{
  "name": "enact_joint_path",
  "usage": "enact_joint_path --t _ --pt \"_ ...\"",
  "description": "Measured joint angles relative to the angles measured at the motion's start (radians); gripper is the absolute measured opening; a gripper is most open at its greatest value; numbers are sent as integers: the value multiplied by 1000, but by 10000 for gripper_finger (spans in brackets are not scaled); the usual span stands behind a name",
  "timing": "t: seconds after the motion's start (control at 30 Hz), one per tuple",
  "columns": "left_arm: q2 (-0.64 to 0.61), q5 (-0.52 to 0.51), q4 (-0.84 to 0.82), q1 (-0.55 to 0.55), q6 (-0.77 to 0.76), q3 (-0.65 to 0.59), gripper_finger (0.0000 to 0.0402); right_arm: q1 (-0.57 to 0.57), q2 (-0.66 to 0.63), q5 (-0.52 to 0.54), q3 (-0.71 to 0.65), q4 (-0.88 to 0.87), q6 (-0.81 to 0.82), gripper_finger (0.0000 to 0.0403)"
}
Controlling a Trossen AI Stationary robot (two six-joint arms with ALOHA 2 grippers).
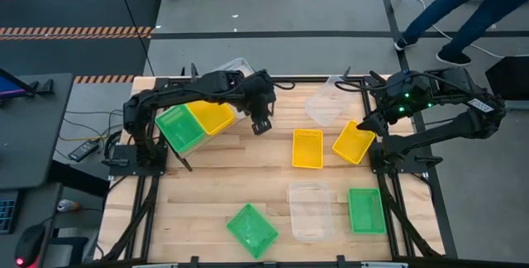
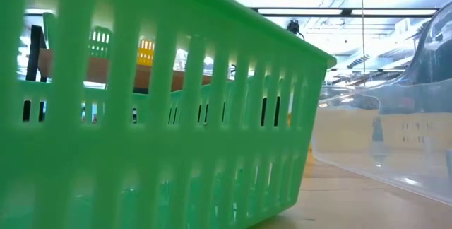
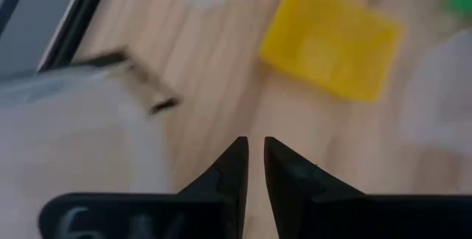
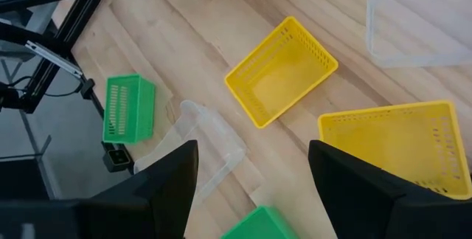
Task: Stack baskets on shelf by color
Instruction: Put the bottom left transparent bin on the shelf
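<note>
The slanted shelf (image 1: 234, 119) stands at the table's far left and carries a green basket (image 1: 180, 129) and a yellow basket (image 1: 211, 117) side by side. My left gripper (image 1: 262, 125) (image 3: 255, 147) hovers just right of the shelf, shut and empty. My right gripper (image 1: 368, 123) (image 4: 253, 147) is open above a tilted yellow basket (image 1: 353, 141) (image 4: 398, 147) and holds nothing. A second yellow basket (image 1: 307, 148) (image 4: 280, 69) lies flat mid-table. A clear basket (image 1: 326, 102) sits at the far edge, another clear basket (image 1: 308, 210) near the front. Two green baskets (image 1: 365, 210) (image 1: 252, 229) lie near the front edge.
In the low view the front green basket (image 2: 141, 116) fills most of the picture, with the clear basket (image 2: 395, 137) to its right. A person (image 1: 463, 11) walks on the floor beyond the far right corner. Bare wood (image 1: 207, 185) lies between the shelf and the front baskets.
</note>
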Motion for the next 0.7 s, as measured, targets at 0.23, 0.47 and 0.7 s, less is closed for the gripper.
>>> enact_joint_path --t 0.23,0.47,0.7 --pt "37 -5 42 28 41 -1 49 0 2 0 0 0 5 264" --pt "53 -49 84 28 60 -2 46 0 2 -1 0 0 11 264" --pt "79 -130 114 28 84 -1 45 0 2 5 0 0 11 264"
